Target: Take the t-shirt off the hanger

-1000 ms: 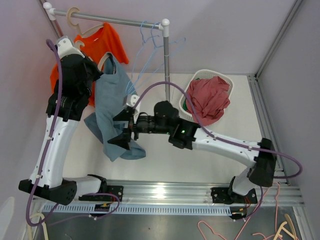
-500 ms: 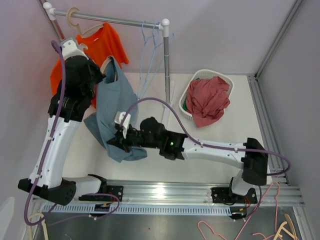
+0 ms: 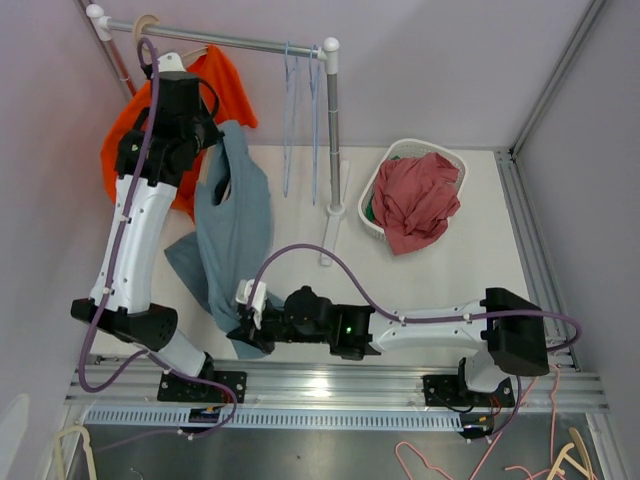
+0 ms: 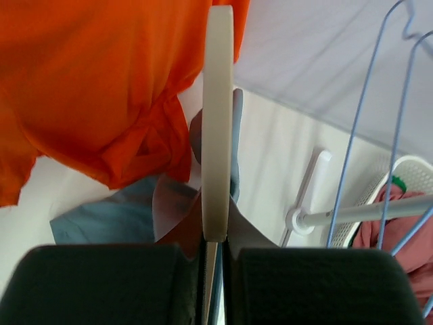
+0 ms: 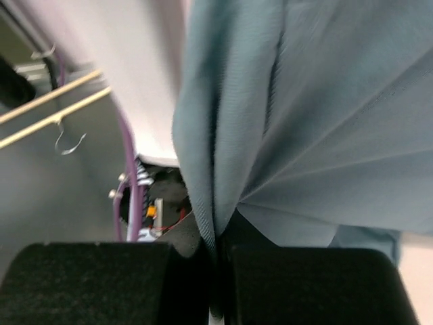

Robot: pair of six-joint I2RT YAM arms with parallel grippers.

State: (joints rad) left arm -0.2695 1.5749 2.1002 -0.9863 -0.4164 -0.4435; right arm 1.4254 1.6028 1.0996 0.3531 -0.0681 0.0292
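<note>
at the upper left of the overhead frame an orange shirt (image 3: 225,80) hangs from the rail (image 3: 240,41), partly behind the left arm. just right of it the left gripper (image 3: 208,138) is closed on the cream hanger (image 4: 218,122); in the left wrist view the hanger's thin edge rises straight from between the two dark pads (image 4: 101,284).

the grey-blue t-shirt (image 3: 238,225) is on that hanger, bunched at the top and drawn into a long strip running down the left of centre of the overhead frame. a looser flap spreads to its left over the table (image 3: 450,290). the strip's lower end meets the right gripper (image 3: 243,335), low in the frame and left of centre. that gripper is clamped on the cloth (the right wrist view shows folds converging into the slit between its pads).

further right, thin blue wire hangers (image 3: 300,110) dangle from the rail near its upright post. at the right of centre a white basket (image 3: 392,156) sits on the table, with a red cloth (image 3: 420,195) heaped in it and spilling over the rim.
</note>
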